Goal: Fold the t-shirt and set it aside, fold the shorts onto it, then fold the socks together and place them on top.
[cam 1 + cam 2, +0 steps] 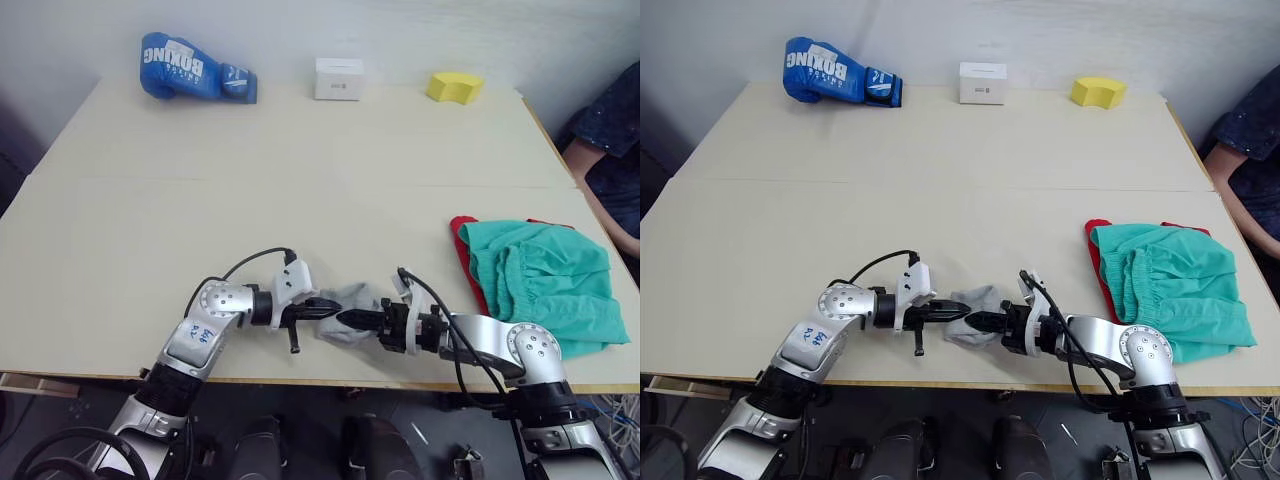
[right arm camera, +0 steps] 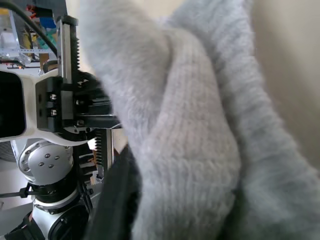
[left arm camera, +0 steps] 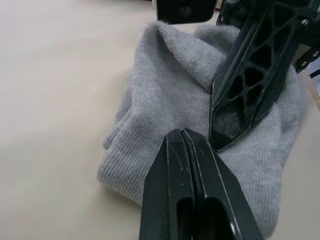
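Beige table against white wall

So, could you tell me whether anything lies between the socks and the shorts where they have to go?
Nothing visible does: the bare table runs from the socks, held between both grippers, to the shorts on the t-shirt.

A robot test room or lab: a bare pale worktop against a plain white wall, with unrelated props lined along its far edge, a blue boxing glove, a white box, a yellow sponge.
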